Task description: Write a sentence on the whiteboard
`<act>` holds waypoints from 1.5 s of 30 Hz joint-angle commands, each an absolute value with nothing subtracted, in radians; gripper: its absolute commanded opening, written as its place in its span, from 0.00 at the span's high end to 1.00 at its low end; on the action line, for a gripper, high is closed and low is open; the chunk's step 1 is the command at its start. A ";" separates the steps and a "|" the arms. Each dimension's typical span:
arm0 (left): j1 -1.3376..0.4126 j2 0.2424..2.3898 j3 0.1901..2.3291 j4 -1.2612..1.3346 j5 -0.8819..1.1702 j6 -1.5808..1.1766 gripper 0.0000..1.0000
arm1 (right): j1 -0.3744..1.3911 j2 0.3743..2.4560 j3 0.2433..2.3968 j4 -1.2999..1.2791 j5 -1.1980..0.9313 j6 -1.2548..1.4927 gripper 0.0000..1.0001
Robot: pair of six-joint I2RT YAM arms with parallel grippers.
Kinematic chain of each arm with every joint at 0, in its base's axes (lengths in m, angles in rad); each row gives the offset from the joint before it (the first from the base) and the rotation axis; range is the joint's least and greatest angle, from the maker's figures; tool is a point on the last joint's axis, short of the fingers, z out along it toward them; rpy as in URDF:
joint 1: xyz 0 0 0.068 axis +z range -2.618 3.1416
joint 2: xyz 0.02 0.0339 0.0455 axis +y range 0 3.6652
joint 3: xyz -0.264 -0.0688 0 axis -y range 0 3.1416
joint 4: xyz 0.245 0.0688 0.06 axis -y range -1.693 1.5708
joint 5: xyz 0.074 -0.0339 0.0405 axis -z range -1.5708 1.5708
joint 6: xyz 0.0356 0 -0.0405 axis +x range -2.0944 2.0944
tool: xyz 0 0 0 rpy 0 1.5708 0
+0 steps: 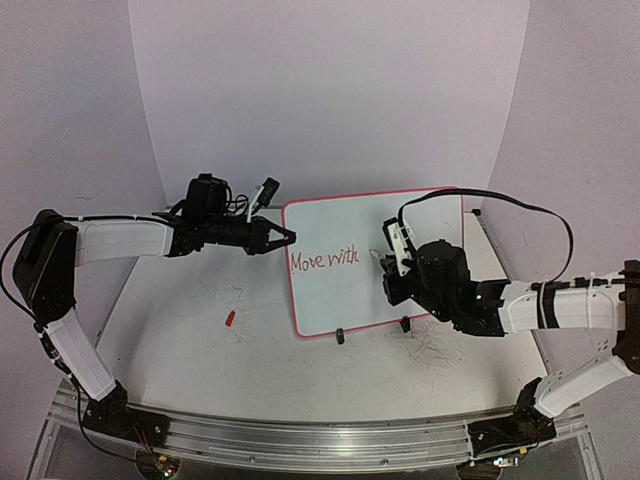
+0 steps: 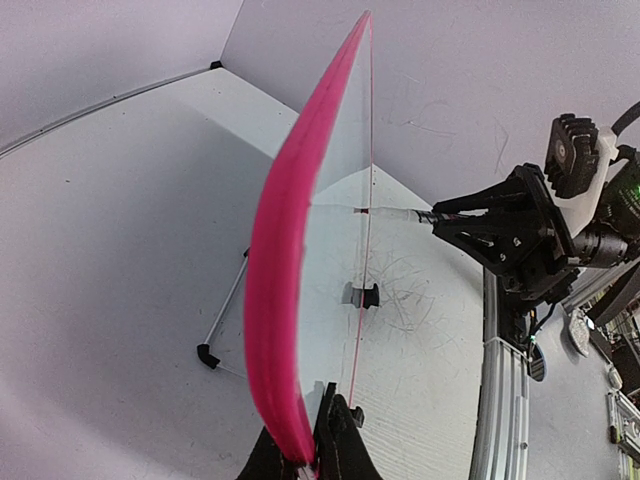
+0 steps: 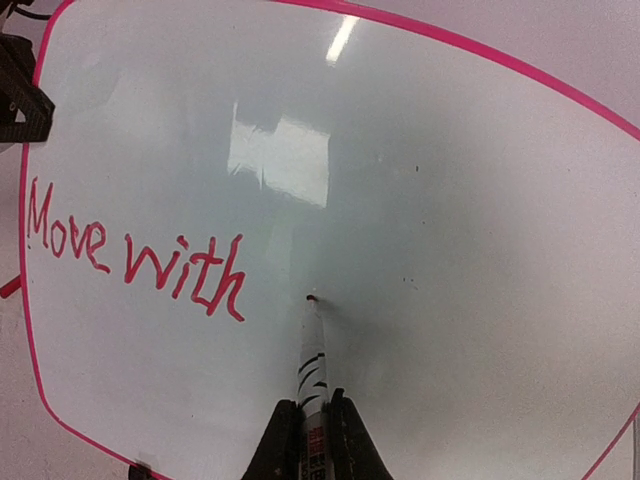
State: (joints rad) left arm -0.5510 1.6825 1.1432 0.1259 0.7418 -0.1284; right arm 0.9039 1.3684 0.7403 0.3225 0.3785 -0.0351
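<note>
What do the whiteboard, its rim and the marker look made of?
The whiteboard: glossy white coated panel, maybe melamine; it mirrors overhead lights. Its rim: smooth pink-red, probably plastic. The marker: plastic-looking barrel with printed black stripes, red tip.

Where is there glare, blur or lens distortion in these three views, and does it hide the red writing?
Right wrist view: lamp reflections glare on the whiteboard above the sentence, which is readable; the rim bows outward. Left wrist view: the board's near red edge is blurred and curved. Top view: even light, writing small but legible.
</note>
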 commanded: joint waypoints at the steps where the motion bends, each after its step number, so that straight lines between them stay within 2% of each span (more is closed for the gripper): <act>1: -0.547 1.673 1.170 0.091 0.571 -0.032 1.00 | 0.898 1.391 0.786 0.351 0.381 -0.022 1.00; 45: -0.549 1.677 1.177 0.077 0.566 -0.020 1.00 | 0.900 1.361 0.735 0.254 0.328 0.048 1.00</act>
State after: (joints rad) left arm -0.5522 1.6825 1.1458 0.1192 0.7376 -0.1284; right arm 0.9039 1.3743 0.7406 0.2813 0.3145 0.0319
